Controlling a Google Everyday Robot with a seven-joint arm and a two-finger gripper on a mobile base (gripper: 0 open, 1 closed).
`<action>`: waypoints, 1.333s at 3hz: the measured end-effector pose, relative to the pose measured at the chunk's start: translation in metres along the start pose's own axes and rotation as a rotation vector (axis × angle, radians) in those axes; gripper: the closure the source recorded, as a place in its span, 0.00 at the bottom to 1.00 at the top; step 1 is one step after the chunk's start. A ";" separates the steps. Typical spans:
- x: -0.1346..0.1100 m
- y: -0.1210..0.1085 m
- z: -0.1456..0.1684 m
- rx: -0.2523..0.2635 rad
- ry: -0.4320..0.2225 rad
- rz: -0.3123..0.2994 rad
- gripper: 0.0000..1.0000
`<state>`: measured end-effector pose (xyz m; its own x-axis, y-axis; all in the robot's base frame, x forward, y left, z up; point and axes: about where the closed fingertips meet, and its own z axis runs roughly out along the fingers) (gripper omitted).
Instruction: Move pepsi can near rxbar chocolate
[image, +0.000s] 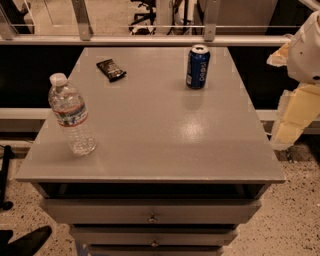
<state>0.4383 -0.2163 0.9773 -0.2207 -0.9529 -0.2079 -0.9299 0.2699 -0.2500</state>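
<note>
Tool (294, 117) hangs beside the counter's (165, 135) right edge, open; the pepsi can (198, 66) stands upright, well apart from the rxbar chocolate (111, 69), awaiting pickup.

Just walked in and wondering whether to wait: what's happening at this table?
Nothing is being held yet. The robot's claw hangs off the right side of the grey cabinet top, touching none of the items. The pepsi can stands upright at the back right, apart from the rxbar chocolate, which lies flat at the back left. A water bottle stands near the front left corner.
</note>
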 end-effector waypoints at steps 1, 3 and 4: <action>0.000 0.000 0.000 0.000 0.000 0.000 0.00; -0.004 -0.024 0.029 0.010 -0.117 0.071 0.00; -0.014 -0.056 0.062 0.031 -0.202 0.124 0.00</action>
<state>0.5120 -0.2098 0.9353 -0.2659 -0.8662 -0.4231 -0.8892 0.3899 -0.2395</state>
